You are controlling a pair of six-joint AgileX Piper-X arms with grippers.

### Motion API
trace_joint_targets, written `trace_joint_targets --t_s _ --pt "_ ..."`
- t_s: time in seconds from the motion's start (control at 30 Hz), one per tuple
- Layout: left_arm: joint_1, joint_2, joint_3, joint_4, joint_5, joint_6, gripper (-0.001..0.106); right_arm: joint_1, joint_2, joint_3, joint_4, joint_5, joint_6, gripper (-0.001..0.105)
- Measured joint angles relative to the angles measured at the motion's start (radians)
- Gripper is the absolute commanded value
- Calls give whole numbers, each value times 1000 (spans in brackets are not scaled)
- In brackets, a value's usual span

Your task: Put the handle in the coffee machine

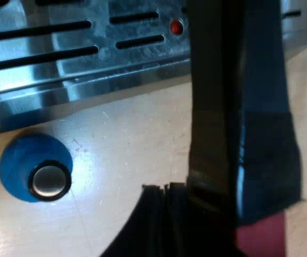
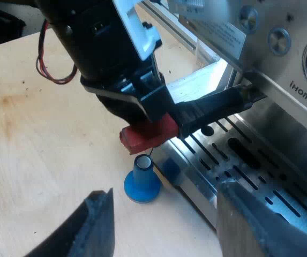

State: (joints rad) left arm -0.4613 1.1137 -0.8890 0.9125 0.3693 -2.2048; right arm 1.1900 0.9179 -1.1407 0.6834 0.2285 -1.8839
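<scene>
Gripping, apparently, the red end (image 2: 149,134) of the dark handle (image 2: 212,110) with left hand (image 2: 153,119) at the slotted steel machine (image 2: 282,123); right hand (image 2: 166,214) gaping empty near conical blue tamper (image 2: 142,183).

Left gripper (image 2: 149,122): bulky black body, angular black housing narrowing toward fingers. The handle it holds (image 1: 266,134) has glossy blue covering, creased at lower edge; black ribbed part beside it. Right gripper (image 2: 166,195): two broad matte black fingers (image 2: 97,225), wedge-shaped, flat inner faces, one tip slightly ragged along top edge, other thicker and greyer.
</scene>
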Motion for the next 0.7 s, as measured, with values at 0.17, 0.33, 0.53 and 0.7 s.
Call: trace_joint_targets --t_s 0.17,0.33,0.53,0.7 --pt "-2 -16 1 -2 -10 -28 0 0 0 0 0 0 0 47" --pt "-2 -16 2 -4 -7 -60 0 0 0 0 0 0 0 47" --pt "-44 -16 2 -15 -30 -70 0 0 0 0 0 0 0 47" --pt "-84 -18 8 -35 -44 -97 0 0 0 0 0 0 0 47"
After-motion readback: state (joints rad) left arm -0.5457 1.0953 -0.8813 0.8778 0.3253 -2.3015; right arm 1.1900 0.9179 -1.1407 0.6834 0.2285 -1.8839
